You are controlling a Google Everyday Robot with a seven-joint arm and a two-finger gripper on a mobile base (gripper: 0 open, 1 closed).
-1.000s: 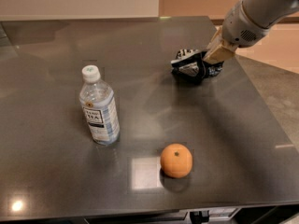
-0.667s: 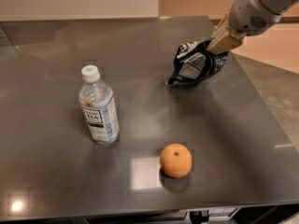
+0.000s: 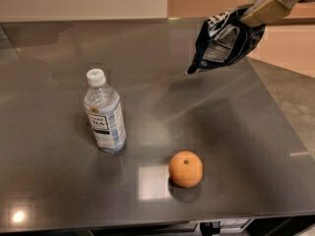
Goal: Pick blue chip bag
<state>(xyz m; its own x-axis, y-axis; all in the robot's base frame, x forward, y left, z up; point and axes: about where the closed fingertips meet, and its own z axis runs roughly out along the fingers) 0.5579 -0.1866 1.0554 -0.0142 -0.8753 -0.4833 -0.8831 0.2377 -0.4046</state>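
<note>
The blue chip bag point(image 3: 224, 42) is dark navy foil with silvery patches. It hangs in the air at the upper right, well above the grey table point(image 3: 59, 146), and casts a shadow on the surface below. My gripper point(image 3: 256, 14) comes in from the top right corner with its tan fingers point(image 3: 268, 9) shut on the bag's upper right edge.
A clear bottle with a blue-white label point(image 3: 104, 112) stands upright left of centre. An orange point(image 3: 185, 168) sits near the table's front edge. The table's right edge runs beside a lighter floor at far right.
The bag has been lifted off the table. The gripper has risen up and to the right with the bag hanging from it. Bottle and orange have not moved.
</note>
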